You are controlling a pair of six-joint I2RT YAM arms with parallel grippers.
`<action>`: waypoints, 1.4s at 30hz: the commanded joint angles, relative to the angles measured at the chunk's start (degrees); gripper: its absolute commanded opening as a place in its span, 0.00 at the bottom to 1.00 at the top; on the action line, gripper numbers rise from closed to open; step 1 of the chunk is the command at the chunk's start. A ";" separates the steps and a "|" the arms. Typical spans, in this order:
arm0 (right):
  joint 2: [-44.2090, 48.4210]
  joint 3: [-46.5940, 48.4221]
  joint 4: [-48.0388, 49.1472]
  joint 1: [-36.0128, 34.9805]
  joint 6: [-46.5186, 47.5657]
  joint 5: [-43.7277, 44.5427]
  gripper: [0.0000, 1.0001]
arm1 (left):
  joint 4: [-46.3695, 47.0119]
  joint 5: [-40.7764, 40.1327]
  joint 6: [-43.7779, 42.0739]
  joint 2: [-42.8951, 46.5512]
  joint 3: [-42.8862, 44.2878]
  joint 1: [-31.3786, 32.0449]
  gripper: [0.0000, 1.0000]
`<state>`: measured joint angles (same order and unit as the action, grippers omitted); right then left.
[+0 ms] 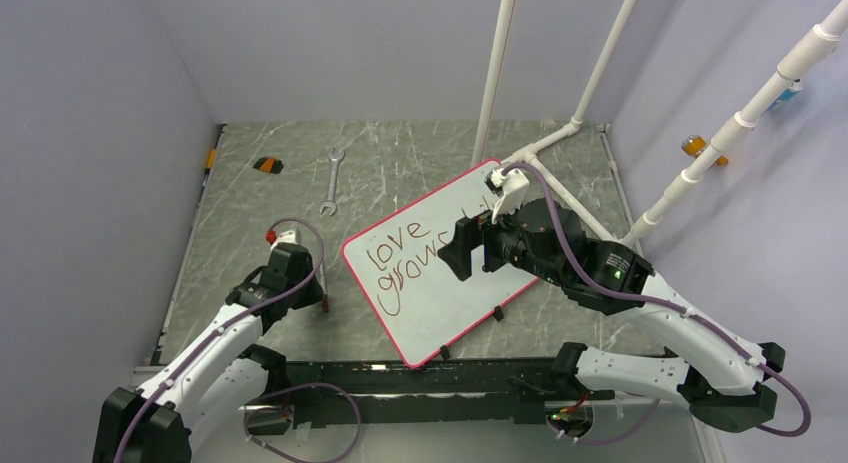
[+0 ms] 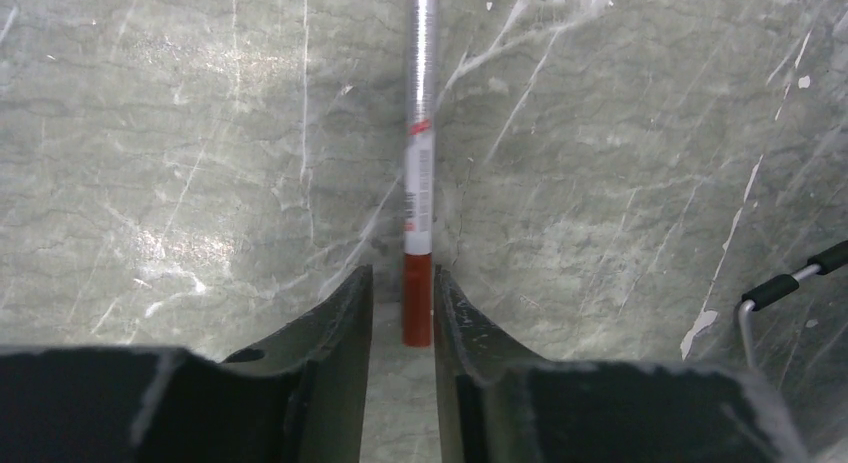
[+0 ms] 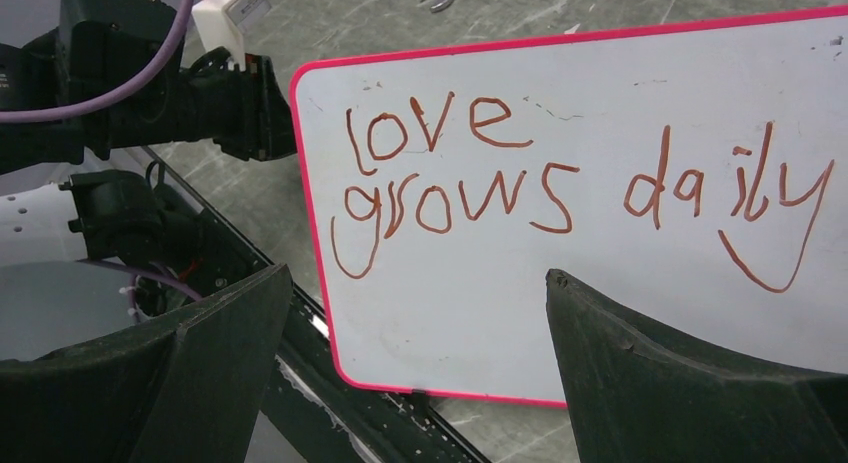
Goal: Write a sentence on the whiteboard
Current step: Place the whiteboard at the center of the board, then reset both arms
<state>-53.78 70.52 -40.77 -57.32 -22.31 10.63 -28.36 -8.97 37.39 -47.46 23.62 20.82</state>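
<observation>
The whiteboard (image 1: 440, 313) lies tilted on the table right of centre; its pink-red frame fills the right wrist view (image 3: 480, 313). The sentence (image 3: 560, 188) reads "love grows daily" in dark red; from above its end (image 1: 405, 255) is hidden by my right arm. My right gripper (image 3: 418, 273) hovers over the board (image 1: 455, 248), jaws wide open with nothing between them. A red and silver marker (image 2: 420, 173) lies flat on the table left of the board. Its red end sits between the fingers of my left gripper (image 2: 403, 313), which stands slightly open, with a gap on the left side.
A wrench (image 1: 331, 180) and a small orange and black object (image 1: 266, 164) lie at the back left. White pipes (image 1: 600, 83) rise behind the board. A black rail (image 1: 400, 373) runs along the near table edge. A black-tipped wire (image 2: 790, 283) shows beside the marker.
</observation>
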 commanded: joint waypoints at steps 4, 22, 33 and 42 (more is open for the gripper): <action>0.45 -0.34 0.70 -0.17 0.24 1.85 1.00 | -0.84 -3.73 1.72 2.78 1.64 -0.16 0.43; 2.84 -2.43 2.55 -0.16 0.77 2.99 1.00 | -14.62 -6.09 -13.39 12.59 25.52 -0.15 0.90; 5.14 -4.77 4.44 -0.20 0.65 2.82 1.00 | -6.43 3.99 -26.20 8.92 34.98 -0.21 0.99; 8.55 -7.77 4.96 -0.20 0.07 5.75 1.00 | -0.43 32.50 -34.22 -4.30 41.77 -0.16 0.92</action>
<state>-47.57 64.05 -38.83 -57.32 -22.13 13.61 -33.63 7.31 7.86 -45.54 60.99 20.80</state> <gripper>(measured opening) 0.994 0.944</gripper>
